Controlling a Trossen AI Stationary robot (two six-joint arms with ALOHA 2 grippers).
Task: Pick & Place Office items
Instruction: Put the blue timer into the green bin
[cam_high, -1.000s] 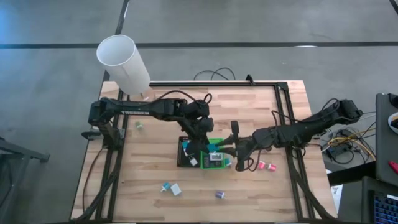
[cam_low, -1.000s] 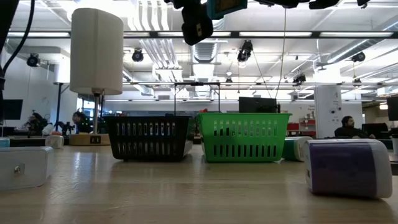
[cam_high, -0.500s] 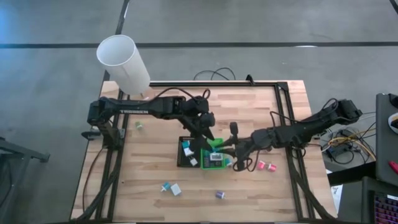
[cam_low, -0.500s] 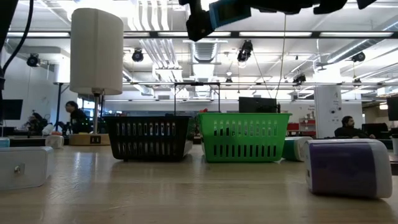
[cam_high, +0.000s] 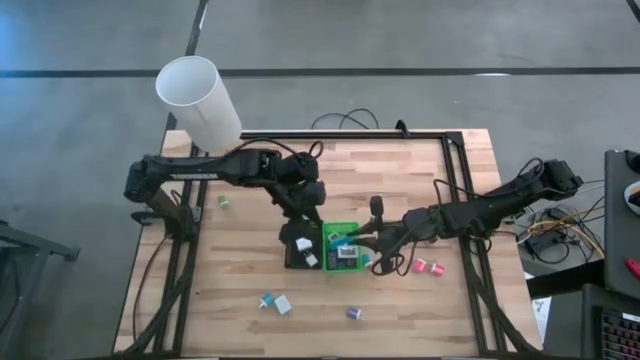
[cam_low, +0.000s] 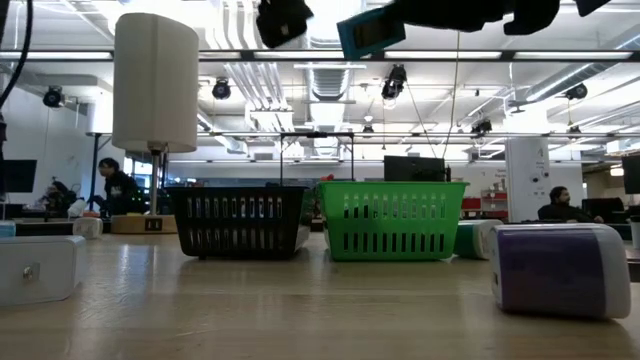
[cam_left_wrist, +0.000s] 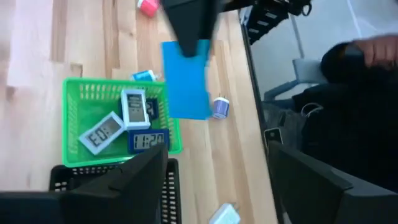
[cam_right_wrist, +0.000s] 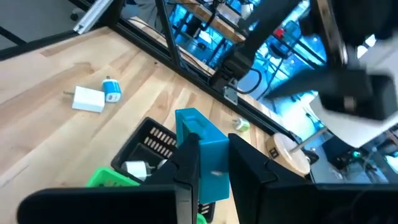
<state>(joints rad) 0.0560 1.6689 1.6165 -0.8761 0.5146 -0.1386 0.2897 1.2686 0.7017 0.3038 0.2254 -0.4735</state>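
Nearest, at the bottom of the high view, a purple and white piece (cam_high: 353, 313) lies alone on the table (cam_high: 420, 170). To its left a white block (cam_high: 285, 305) and a small teal piece (cam_high: 266, 300) lie just beside each other. Further in, right of centre, two pink pieces (cam_high: 429, 266) sit side by side.

At the middle of the table a black tray (cam_low: 238, 221) and a green tray (cam_low: 392, 219) stand touching, black on the left. The black one holds a couple of white pieces (cam_high: 304, 250). The green one holds four small digital clocks (cam_left_wrist: 124, 124).

The right pincer (cam_right_wrist: 212, 154), reaching in from the right edge, is clamped narrow on a teal block (cam_left_wrist: 186, 81) and holds it in the air over the green tray. The left pincer (cam_high: 302, 228) hangs above the black tray, its fingers spread wide with nothing between them.

Further back, near the left edge of the table, a small green piece (cam_high: 224, 201) lies well apart from the rest. At the upper left corner stands the tall white cylinder lamp (cam_high: 198, 100).

Beyond the table, the low view shows a person (cam_low: 112, 186) at far left and another person (cam_low: 556, 205) seated at far right.
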